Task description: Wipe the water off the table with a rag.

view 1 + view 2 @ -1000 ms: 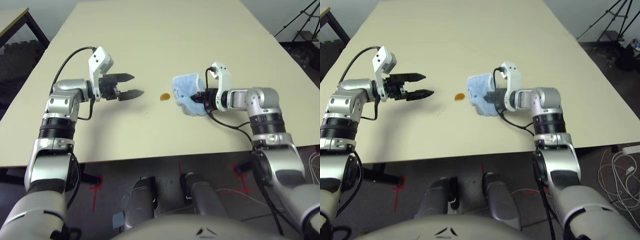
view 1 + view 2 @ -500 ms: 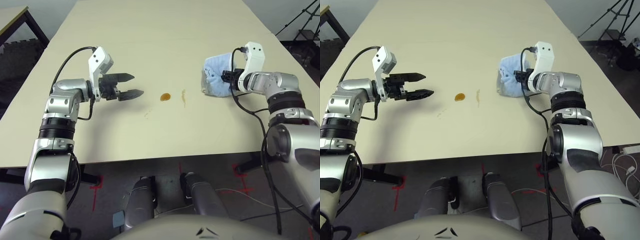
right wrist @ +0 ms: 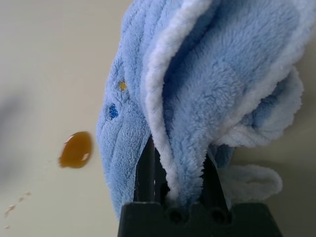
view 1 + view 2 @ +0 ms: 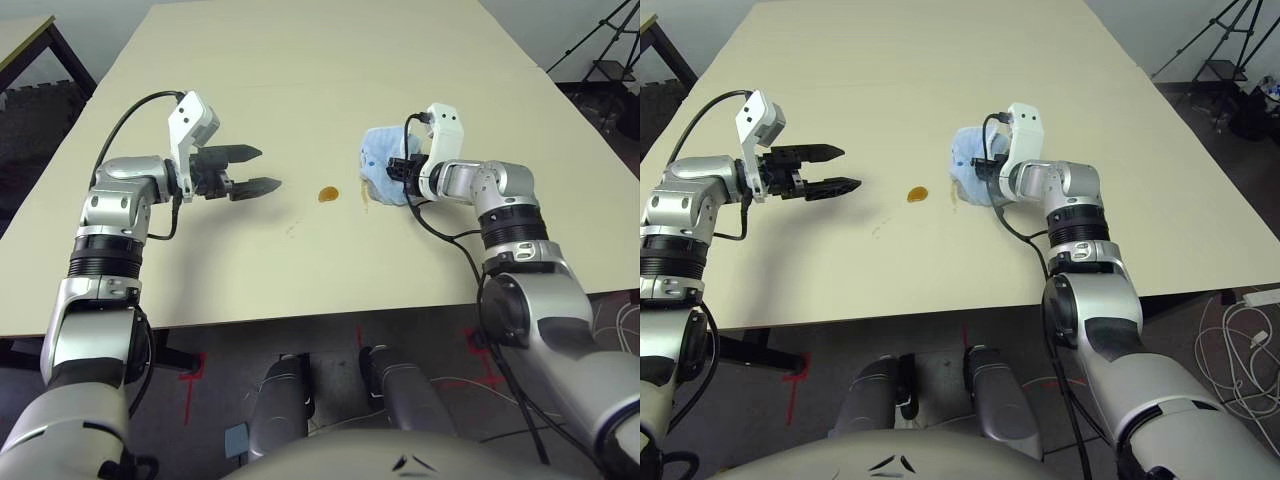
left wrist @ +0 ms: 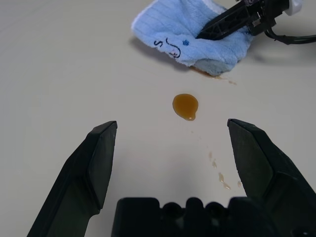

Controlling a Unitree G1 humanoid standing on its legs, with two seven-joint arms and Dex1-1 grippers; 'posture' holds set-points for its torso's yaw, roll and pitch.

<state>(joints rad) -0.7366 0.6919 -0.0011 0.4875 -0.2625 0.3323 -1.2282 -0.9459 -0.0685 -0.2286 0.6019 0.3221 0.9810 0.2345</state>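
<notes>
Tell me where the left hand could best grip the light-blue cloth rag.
Judging by its pose, take the light-blue cloth rag at its free white-edged corner with the dark marks, coming from the amber drop side. The right hand pinches the opposite folds, so that corner is clear.

Dark grey floor (image 4: 420, 330) below the counter's near edge, red tape marks (image 4: 190, 372) on it, dark-framed side table (image 4: 30, 40) at far left, black tripod (image 4: 610, 45) at far right, white cables (image 4: 1230, 330) on floor

The rag (image 3: 197, 98) is soft, fluffy blue cloth; the drop (image 5: 185, 105) is glossy amber liquid; the bench (image 4: 300, 80) is smooth, matt beige.
</notes>
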